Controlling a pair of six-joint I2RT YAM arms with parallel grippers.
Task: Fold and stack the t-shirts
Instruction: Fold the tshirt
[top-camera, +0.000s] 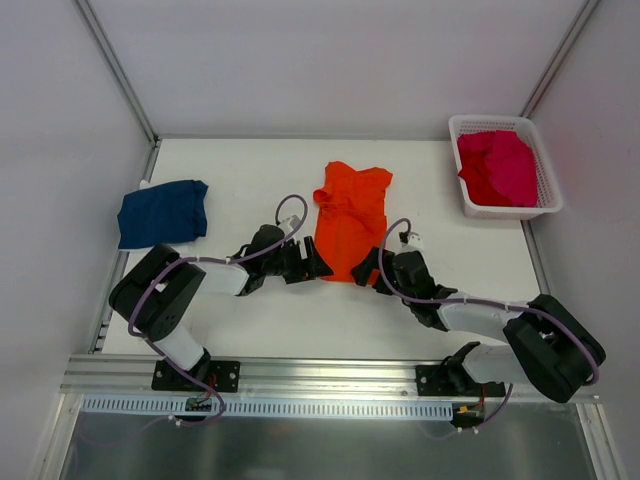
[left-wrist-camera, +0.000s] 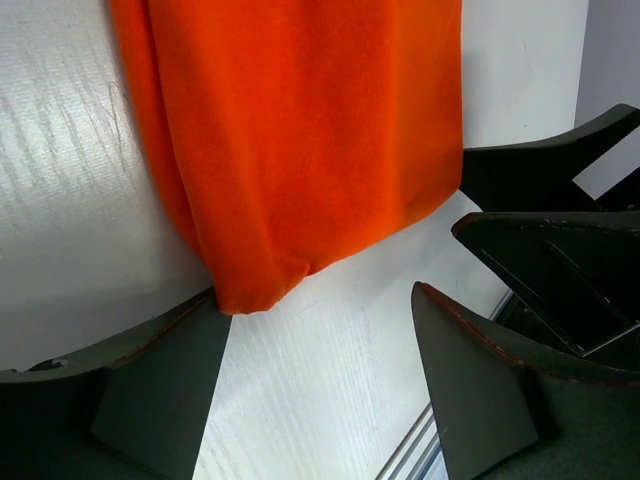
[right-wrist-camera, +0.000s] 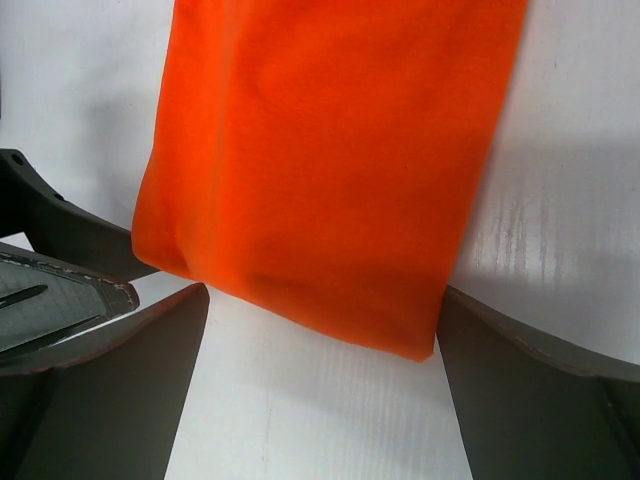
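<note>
Orange t-shirt (top-camera: 352, 222) lay flat mid-table (top-camera: 250, 160) with the left gripper (top-camera: 322, 266) and right gripper (top-camera: 368, 268) parked at its near hem corners, jaws spread, nothing pinched, probably lining up a fold.

Table (top-camera: 250, 170), dial centred on it, 12 away from the arm bases. Middle t-shirt (top-camera: 352, 215) lies at centre, running 12 to 6. Left t-shirt (top-camera: 162, 213) at 9 o'clock, well apart, near the table edge. Basket (top-camera: 505, 210) at 2 o'clock, heaped t-shirts (top-camera: 497, 167) in it. Left gripper (top-camera: 318, 263) at the middle t-shirt's 7 o'clock corner, right gripper (top-camera: 368, 268) at its 5 o'clock corner.
</note>
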